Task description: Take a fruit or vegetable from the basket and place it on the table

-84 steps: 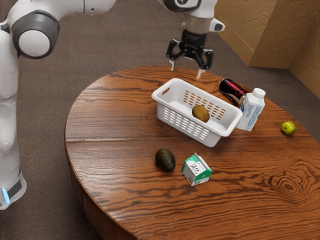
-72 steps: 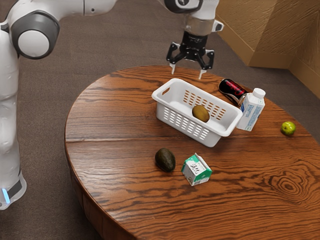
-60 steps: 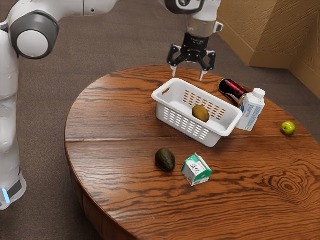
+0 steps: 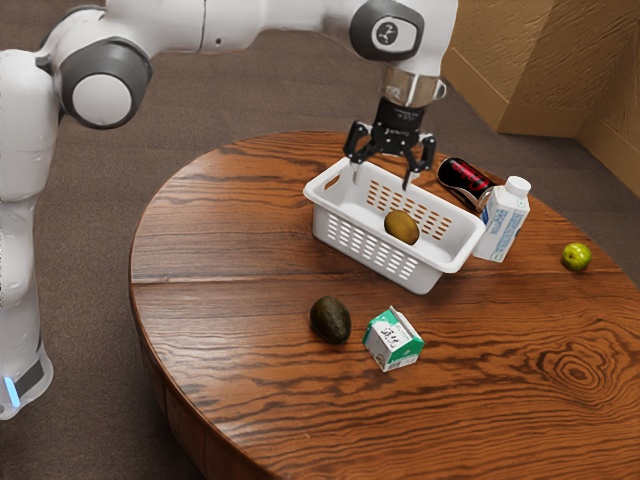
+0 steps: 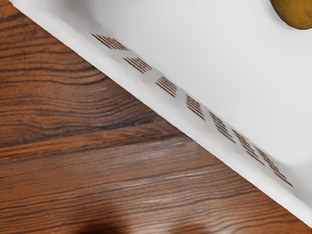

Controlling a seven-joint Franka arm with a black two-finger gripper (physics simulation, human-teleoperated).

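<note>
My gripper [image 4: 382, 183] hangs open over the far side of the white basket [image 4: 426, 279], fingers apart and nothing between them. Inside the basket lies a brown, kiwi-like fruit [image 4: 402, 227], lower than the fingertips and toward the exterior view's right of them. In the wrist view, part of that fruit [image 5: 296, 12] rests on the basket's white floor [image 5: 195, 48], near a slotted wall. The brown wooden table [image 4: 230, 250] carries the basket.
A dark avocado [image 4: 330, 320] and a green-white carton [image 4: 393, 339] stand on the basket's near side. Beside its far right end are a dark red-labelled can [image 4: 465, 180] and a white bottle [image 4: 503, 220]. A green fruit [image 4: 576, 257] sits farther right.
My gripper has come down and slightly toward the exterior view's right, from beyond the basket to above its far side, fingers still open. The basket and fruit have stayed put.
</note>
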